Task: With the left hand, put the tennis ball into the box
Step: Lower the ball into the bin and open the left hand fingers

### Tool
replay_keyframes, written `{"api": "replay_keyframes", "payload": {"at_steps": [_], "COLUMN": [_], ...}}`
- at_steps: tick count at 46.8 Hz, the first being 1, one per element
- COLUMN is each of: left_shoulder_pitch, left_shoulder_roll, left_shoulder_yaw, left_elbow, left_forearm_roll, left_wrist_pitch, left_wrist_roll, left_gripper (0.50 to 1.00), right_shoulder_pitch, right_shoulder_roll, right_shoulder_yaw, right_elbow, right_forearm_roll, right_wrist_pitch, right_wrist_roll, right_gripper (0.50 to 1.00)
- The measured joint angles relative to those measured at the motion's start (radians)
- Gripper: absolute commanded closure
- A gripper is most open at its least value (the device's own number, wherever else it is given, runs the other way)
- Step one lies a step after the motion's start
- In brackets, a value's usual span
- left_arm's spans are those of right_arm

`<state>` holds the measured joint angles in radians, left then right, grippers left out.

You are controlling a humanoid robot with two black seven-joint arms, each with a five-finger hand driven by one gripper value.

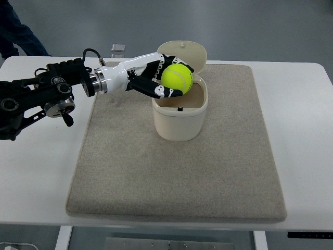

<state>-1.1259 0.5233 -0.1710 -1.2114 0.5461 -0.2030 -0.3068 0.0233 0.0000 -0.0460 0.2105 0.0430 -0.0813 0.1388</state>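
Reaching in from the bench's [31,172] left edge, the left arm is stretching across toward the far middle, and its robot hand [156,79] is curling its fingers [167,92] around the tennis ball [177,77], one set over the top and another under the near side, so the ball is cradled rather than pinched. It is holding the ball right above the open mouth of the box [180,117], low and just inside the line of the rim, which looks to me like the spot for letting it drop straight in; the ball is not yet down inside. The box is standing upright on the grey mat [171,177], toward the mat's far edge, with its lid [191,52] tipped back behind the opening, so nothing is covering the way in. The lid is sitting close behind the fingertips, and I would guess it is the one thing the fingers could knock when they spread. A small clear object [118,48] is lying at the bench's far edge, well clear. No right arm is showing anywhere.
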Motion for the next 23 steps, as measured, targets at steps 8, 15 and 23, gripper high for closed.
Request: {"api": "replay_keyframes", "payload": {"at_steps": [8,15,23], "left_shoulder_pitch": [0.001,0.001,-0.002], "left_shoulder_roll": [-0.003,-0.003,-0.003], "left_shoulder_yaw": [-0.011,-0.011,-0.006], "left_elbow": [-0.001,-0.003,-0.012], "left_forearm_roll": [-0.011,-0.015,-0.015], "left_wrist_pitch": [0.026,0.031,0.031], "left_wrist_roll": [0.000,0.000,0.000], "left_gripper": [0.742,0.735,0.703], "right_shoulder_pitch": [0.000,0.000,0.000], "right_shoulder_roll": [0.000,0.000,0.000], "right_shoulder_yaw": [0.000,0.000,0.000], "right_elbow": [0.000,0.000,0.000], "right_forearm_roll": [0.000,0.000,0.000], "right_wrist_pitch": [0.000,0.000,0.000], "right_wrist_roll": [0.000,0.000,0.000], "right_gripper": [0.562,0.562,0.562]}}
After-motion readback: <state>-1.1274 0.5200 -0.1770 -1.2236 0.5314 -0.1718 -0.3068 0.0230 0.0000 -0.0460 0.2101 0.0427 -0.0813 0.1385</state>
